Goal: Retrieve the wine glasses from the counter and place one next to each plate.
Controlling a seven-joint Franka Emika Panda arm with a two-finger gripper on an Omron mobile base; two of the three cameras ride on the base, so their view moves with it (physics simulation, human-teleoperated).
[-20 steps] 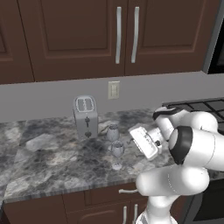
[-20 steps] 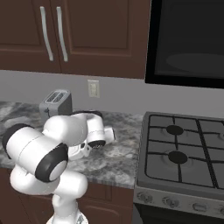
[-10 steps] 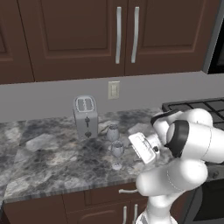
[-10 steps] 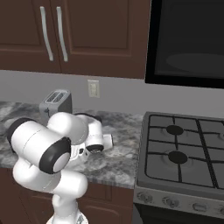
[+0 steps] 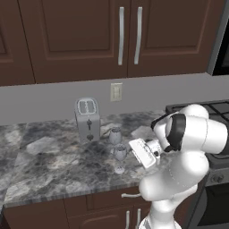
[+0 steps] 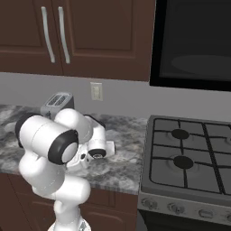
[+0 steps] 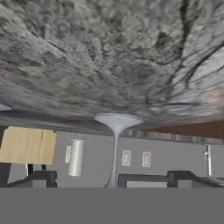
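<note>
The step in hand looks like the approach to the nearer wine glass (image 5: 119, 156), which stands at the centre of the left base view, near the front edge of the bench (image 5: 49, 165). The second wine glass (image 5: 115, 136) stands just behind it, close to the toaster (image 5: 87, 119) at upper left of centre. To do this well, the hand (image 5: 134, 154) should probably come in level at the stem or low on the bowl, from the right of the frame, so that it does not knock the rear glass. It should close gently, since a light stemmed glass would likely tip.

The hand is wide open and holds nothing. In the hand view the glass's stem runs down from the foot at the centre to bottom centre, between the two finger tips (image 7: 41, 178), apparently untouched.
</note>
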